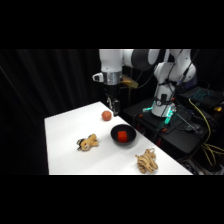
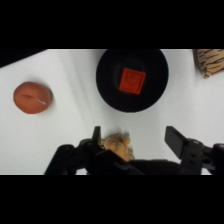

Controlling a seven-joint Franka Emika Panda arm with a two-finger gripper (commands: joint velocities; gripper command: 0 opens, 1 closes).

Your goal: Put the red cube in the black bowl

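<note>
Nearest me on the tabletop (image 1: 65,150) I see a tan striped toy (image 1: 146,161) by the front edge, then a small plush figure (image 1: 87,143) mid-table. A reddish ball (image 1: 106,115) sits near the far edge. Black curtain surrounds the white surface. The red cube (image 1: 122,135) lies inside the black bowl (image 1: 123,136); my gripper (image 2: 135,140) hangs above the middle of the table, fingers apart, empty, clear of the bowl.
</note>
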